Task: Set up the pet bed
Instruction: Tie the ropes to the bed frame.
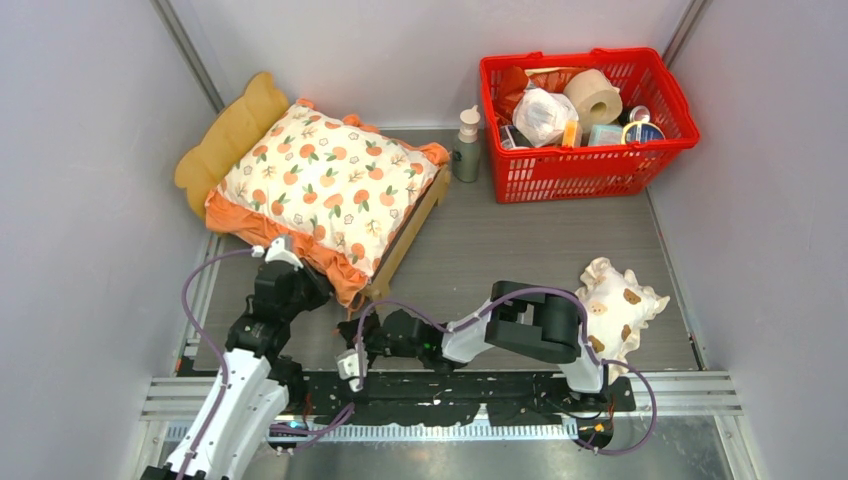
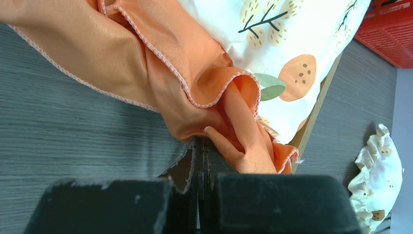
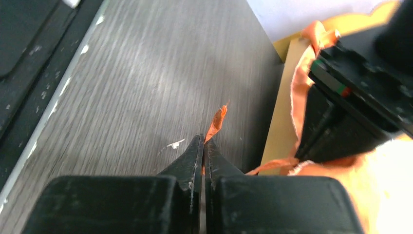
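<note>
Right wrist view: your right gripper [image 3: 203, 144] is pinching shut on only a sliver of orange ruffle [image 3: 216, 124]; the left gripper [image 2: 200, 146] is closed on the ruffle too, prob. gripping, though contact's partly hidden. The pet bed [image 1: 408, 238] is sitting rear-left w/ the cushion [image 1: 325, 185] lying askew on it. If you're pulling now, you're risking the sliver slipping out or the frame dragging.

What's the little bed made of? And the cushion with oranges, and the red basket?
The pet bed looks like pale matte wood: flat board edges. The cushion seems soft cloth: it puffs and its ruffles fold. The red basket looks like moulded plastic mesh.
</note>
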